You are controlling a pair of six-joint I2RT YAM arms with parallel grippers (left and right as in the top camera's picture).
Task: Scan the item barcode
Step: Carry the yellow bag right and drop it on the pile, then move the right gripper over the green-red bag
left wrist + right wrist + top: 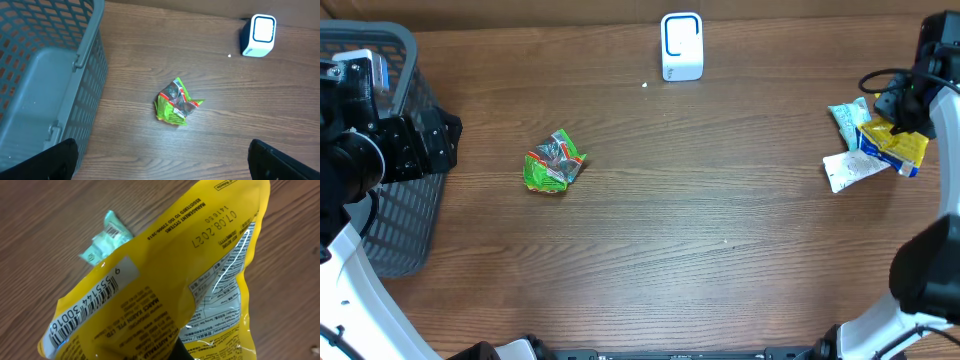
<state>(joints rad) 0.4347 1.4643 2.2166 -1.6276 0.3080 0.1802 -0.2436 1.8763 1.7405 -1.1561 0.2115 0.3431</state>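
At the far right edge of the brown wooden table [720,220], the right gripper [905,112] is clamped tight on a glossy yellow plastic packet [892,146], which fills most of the right wrist view. That view shows its printed back, with a white barcode strip [82,311] running along its lower left edge and a date stamp near the top. Just beside the yellow packet lie a small mint-green sachet [844,117], which peeks out behind it in the wrist view, and a flat white wrapper [848,169] resting on the wood. The white box-shaped barcode scanner [681,46] stands at the far edge of the table near the middle, well apart from the held packet. Near the centre-left of the table lies a crumpled green foil wrapper [555,161] with red and silver patches. On the left, the left gripper [162,150] hangs with its jaws spread wide and nothing between them, beside a grey plastic mesh basket [395,62] and facing the green wrapper.
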